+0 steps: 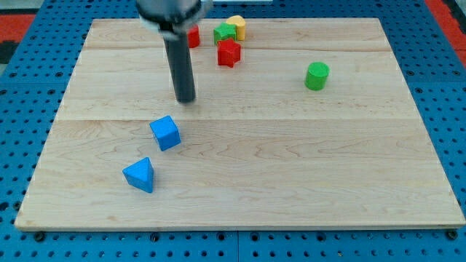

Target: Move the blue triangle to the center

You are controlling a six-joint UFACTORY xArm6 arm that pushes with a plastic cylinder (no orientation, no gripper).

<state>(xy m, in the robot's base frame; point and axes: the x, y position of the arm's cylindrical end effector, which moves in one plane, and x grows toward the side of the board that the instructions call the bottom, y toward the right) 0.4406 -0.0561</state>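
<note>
The blue triangle (139, 175) lies on the wooden board (291, 167) at the view's lower left. A blue cube (165, 133) sits just above and to its right. My tip (186, 100) is on the board above and right of the blue cube, apart from it, and well above the blue triangle. The rod rises from the tip to the view's top.
A green cylinder (317, 76) stands at the upper right. At the view's top, a red star-like block (228, 53), a green block (224, 32), a yellow block (237, 26) and a red block (193, 36) partly behind the rod cluster together.
</note>
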